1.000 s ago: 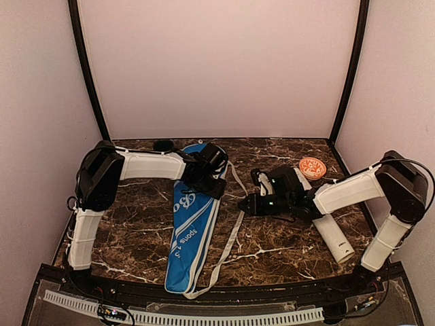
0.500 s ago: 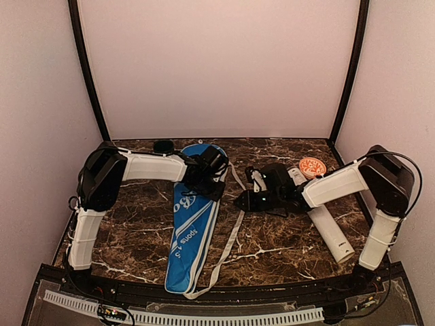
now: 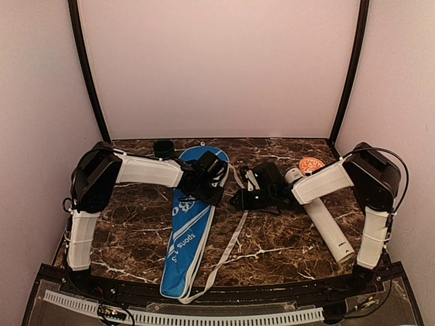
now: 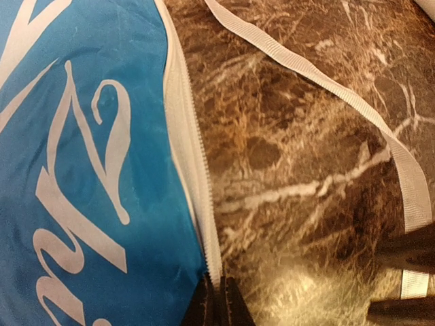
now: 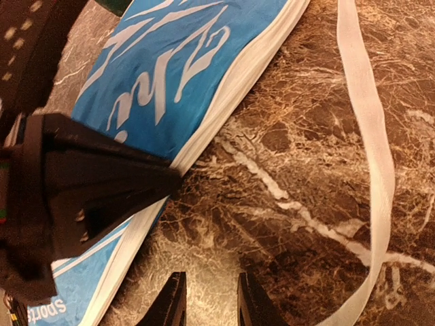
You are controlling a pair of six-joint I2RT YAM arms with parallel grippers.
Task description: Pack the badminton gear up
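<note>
the left fingers (image 4: 217,307) are clenched tight, their tips meeting on the white zipper strip (image 4: 194,183) at the edge of the blue racket bag (image 4: 81,170). ahead of those tips the zipper runs straight away from them. the blue cloth with its white lettering spreads off to one side of them, and bare marble counter (image 4: 285,204) lies to the other. farther out on that counter side a white strap (image 4: 319,85) lies flat at a slant, well apart from the clenched tips.

the right fingers (image 5: 207,305) are released, with a small gap between them and only counter showing in it; they grasp nothing. they hang low over the counter, pointing toward the bag's white edge and just short of it. the strap curves past on one side of them without touching.

seen from above, the two sets of fingers face each other, near but apart. the bag lies flat on the counter with its wide end by the left fingers and its narrow end back toward the arm bases. behind the right fingers, partly under that forearm, the long white tube (image 3: 327,229) lies on the counter, an orange round lid (image 3: 311,164) near its far end. beyond the left fingers a small dark cup (image 3: 163,147) stands just beside the bag's wide end.
</note>
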